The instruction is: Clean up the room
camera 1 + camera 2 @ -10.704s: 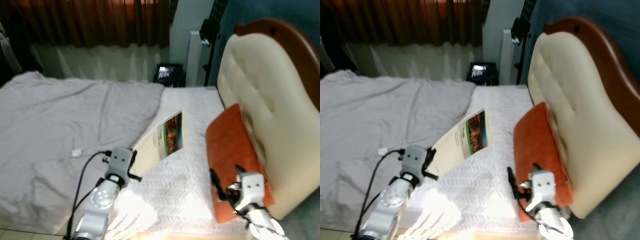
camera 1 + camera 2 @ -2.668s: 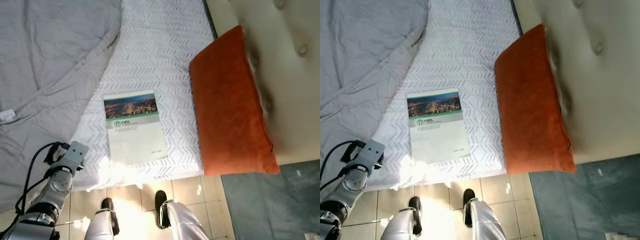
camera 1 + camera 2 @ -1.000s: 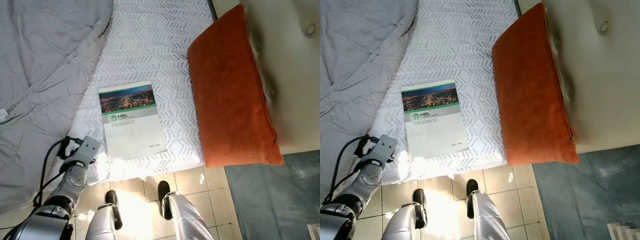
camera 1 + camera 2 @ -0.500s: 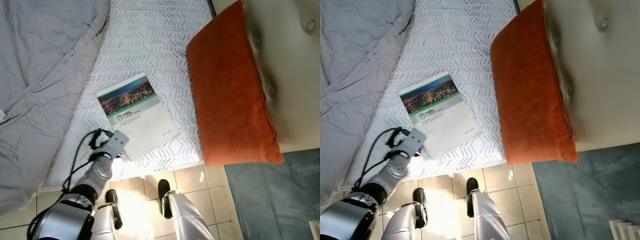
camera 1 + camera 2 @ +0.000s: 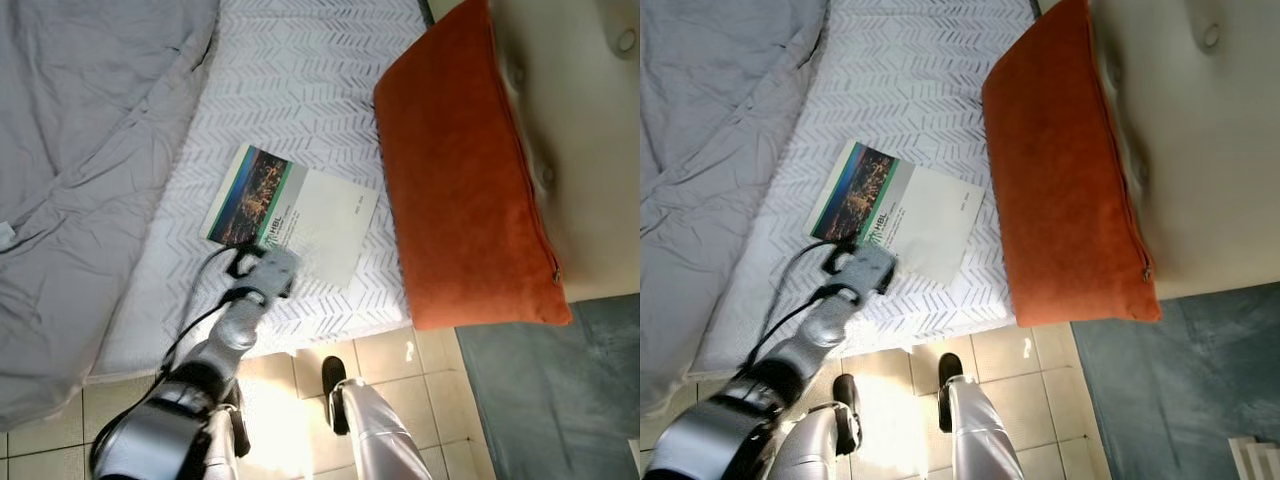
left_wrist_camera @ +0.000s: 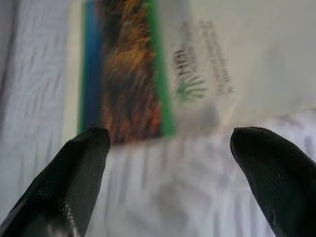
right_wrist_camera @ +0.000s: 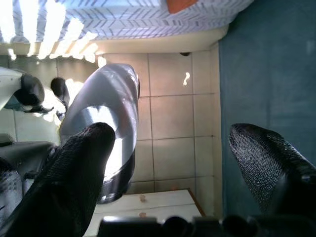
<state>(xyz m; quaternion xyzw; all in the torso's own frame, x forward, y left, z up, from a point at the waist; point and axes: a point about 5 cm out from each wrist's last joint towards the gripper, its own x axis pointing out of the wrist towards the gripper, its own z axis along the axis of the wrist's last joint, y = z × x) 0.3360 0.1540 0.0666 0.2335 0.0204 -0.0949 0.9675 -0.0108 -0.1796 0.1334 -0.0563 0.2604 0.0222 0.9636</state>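
Item: booklet [image 5: 292,213], thin, glossy, green-banded cover with a city photograph; lies flat and askew on the white patterned sheet [image 5: 300,80] of the bed, near the bed's long side edge, just beside the orange cushion [image 5: 462,170] but not touching it; grey blanket [image 5: 80,150] well apart toward the bed's other side. Risks, judged: the booklet is flat against soft bedding, so fingers closing from above may slide over the cover or pinch sheet along with paper; a push instead of a pinch would likely skate it toward the cushion or turn it further; a grip on one corner alone could let the pages fan open and droop, or crease the cover; it sits close enough to the bed's edge that a nudge the wrong way might tip it onto the tiled floor [image 5: 290,390]. Left claw [image 6: 168,148]: arm stretched forward and low over the bed's edge, wrist camera block just short of the booklet's near edge; fingers [image 6: 79,173] spread wide, holding nothing, straddling the booklet's near edge in the left wrist view. Right claw [image 7: 168,163]: arm hanging idle beside the robot's leg, pointed at the floor; fingers wide apart, nothing between them.
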